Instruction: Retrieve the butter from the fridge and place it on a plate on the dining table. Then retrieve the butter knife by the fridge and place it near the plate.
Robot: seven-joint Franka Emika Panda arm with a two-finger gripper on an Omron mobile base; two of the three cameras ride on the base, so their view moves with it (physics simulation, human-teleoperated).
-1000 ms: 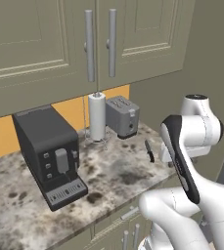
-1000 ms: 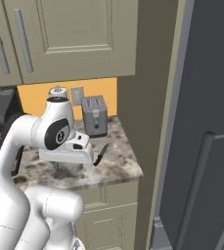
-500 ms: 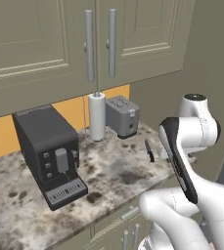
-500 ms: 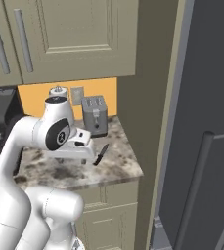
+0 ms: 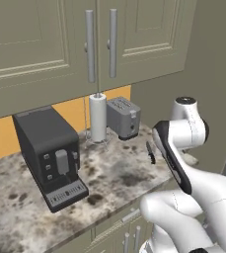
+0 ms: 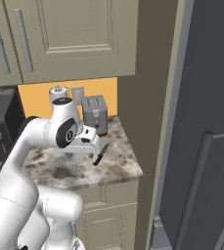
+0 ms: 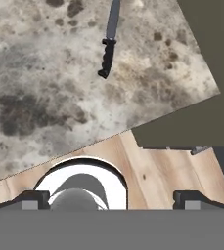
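Knife point(image 7: 109, 43) is seen lying flat on the counter point(image 5: 20, 217), near its right end and toward the front edge, nothing touching it. In the hand view the dark handle points down-frame and the blade up-frame, running out of the top of the frame. In the left base view the knife point(image 5: 150, 152) is in full view just left of the arm; in the right base view it point(image 6: 100, 154) sits just beyond the hand, between the toaster point(image 6: 95, 114) and the counter's front edge.

Gripper point(image 7: 111, 199) is held above the counter's front edge, jaws spread wide, nothing between them. The 2 fingertips point(image 7: 34, 199) are seen at the bottom of the hand view, well apart from the knife. Wood floor is visible below the counter edge there.

Fridge point(image 6: 201, 127) stands right of the counter, past a tall olive panel; its grey door with a long bar handle is seen in the right base view.

Also on the counter: a black coffee machine point(image 5: 49, 153) toward the left, a paper-towel roll point(image 5: 97, 117) at the back wall, the toaster point(image 5: 123, 117) just beside it on the right. Cabinets point(image 5: 85, 39) with 2 bar handles hang above.
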